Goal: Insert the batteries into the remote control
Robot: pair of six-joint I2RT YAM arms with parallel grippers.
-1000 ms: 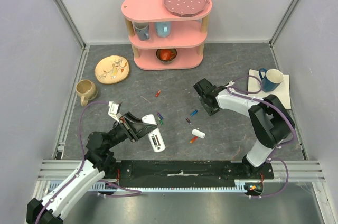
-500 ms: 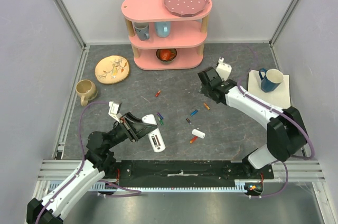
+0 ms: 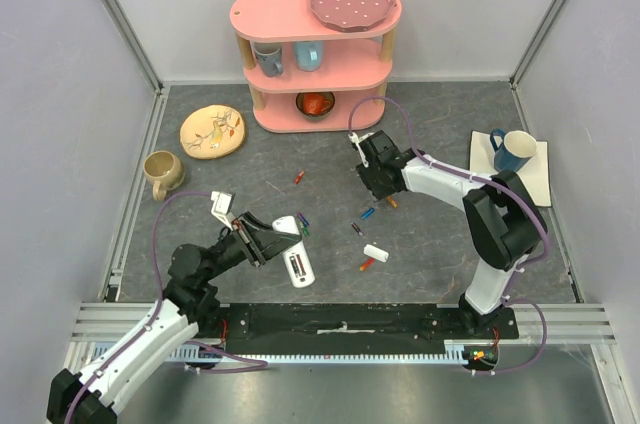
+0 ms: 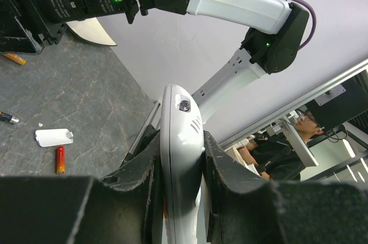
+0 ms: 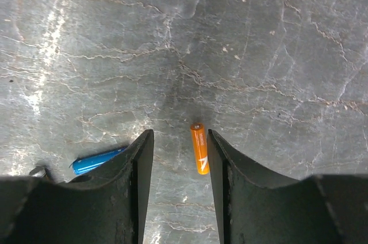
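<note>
Left fingers [image 4: 138, 166] clamped on remote control [image 4: 181, 140], near bench [image 5: 259, 54] front edge. Right fingers [image 5: 138, 186] apart, orange battery [image 5: 200, 149] between them mid-bench; blue battery [image 5: 98, 161] beside.

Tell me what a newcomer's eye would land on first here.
Probably the pink shelf at the back of the table, with a spotted plate on top. Next, the left gripper clamped on the white remote control at the front left. Then the right gripper at mid-table, its open jaws straddling an orange battery, a blue battery lying beside it.
</note>
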